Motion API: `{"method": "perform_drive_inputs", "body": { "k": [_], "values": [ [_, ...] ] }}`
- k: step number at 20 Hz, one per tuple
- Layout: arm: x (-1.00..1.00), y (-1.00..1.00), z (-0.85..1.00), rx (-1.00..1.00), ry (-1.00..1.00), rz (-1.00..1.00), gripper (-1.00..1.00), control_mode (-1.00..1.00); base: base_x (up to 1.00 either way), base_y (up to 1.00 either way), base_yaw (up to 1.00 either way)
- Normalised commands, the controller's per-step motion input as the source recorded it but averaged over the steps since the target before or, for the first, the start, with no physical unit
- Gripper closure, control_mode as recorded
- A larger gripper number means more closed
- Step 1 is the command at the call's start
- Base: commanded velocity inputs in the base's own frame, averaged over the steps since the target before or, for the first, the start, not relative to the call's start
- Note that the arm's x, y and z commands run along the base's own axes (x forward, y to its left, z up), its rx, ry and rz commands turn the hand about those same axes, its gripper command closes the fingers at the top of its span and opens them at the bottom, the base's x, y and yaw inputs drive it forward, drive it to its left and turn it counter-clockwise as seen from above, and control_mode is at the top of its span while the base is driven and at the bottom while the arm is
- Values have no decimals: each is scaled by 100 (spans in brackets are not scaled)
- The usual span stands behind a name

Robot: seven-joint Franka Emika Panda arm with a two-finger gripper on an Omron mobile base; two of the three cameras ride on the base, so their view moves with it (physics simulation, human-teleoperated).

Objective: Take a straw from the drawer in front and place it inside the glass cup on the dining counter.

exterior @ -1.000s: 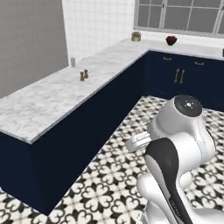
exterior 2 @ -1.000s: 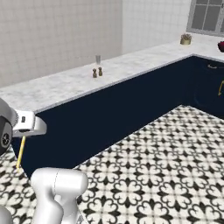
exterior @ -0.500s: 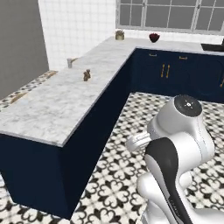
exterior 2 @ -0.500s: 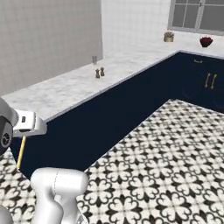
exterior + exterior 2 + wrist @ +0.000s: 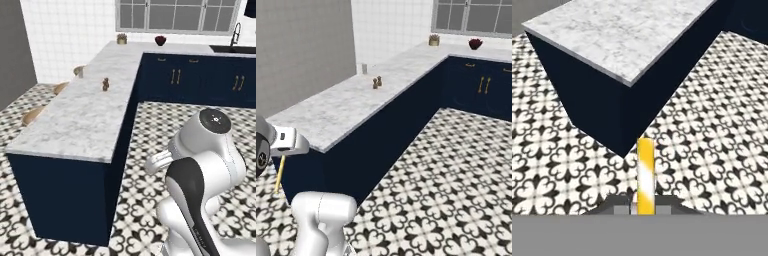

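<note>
My gripper (image 5: 644, 204) is shut on a yellow-and-white striped straw (image 5: 645, 172), which sticks out toward the patterned floor. In the right base view the straw (image 5: 279, 174) hangs down from the gripper (image 5: 282, 156) at the far left, just off the near corner of the dining counter (image 5: 331, 112). The glass cup (image 5: 364, 68) stands at the counter's far edge, near the grey wall, well beyond the gripper. The counter's marble top (image 5: 85, 117) and its navy base (image 5: 607, 110) lie ahead. The drawer is out of view.
Two small brown shakers (image 5: 377, 82) (image 5: 105, 84) stand mid-counter, near the cup. Wooden stools (image 5: 33, 115) line the counter's far side. Navy cabinets with brass handles (image 5: 175, 76) run along the back wall under the window. A potted plant (image 5: 121, 38) and a dark red bowl (image 5: 160, 40) sit there.
The whole scene has shifted in both base views, so the base has moved; the counter's near end now lies closer ahead. The straw stays in the shut gripper.
</note>
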Motion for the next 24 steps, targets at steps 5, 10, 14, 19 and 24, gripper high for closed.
{"method": "perform_drive_inputs", "body": {
  "k": [5,10,14,19,24],
  "values": [
    [0,0,0,0,0,0,100,100,0,100,-32],
    [0,0,0,0,0,0,100,100,0,100,-32],
    [0,0,0,0,0,0,100,100,0,100,-32],
    [0,0,0,0,0,0,100,100,0,100,-33],
    [0,0,0,0,0,0,100,100,0,100,-34]
  ]
}}
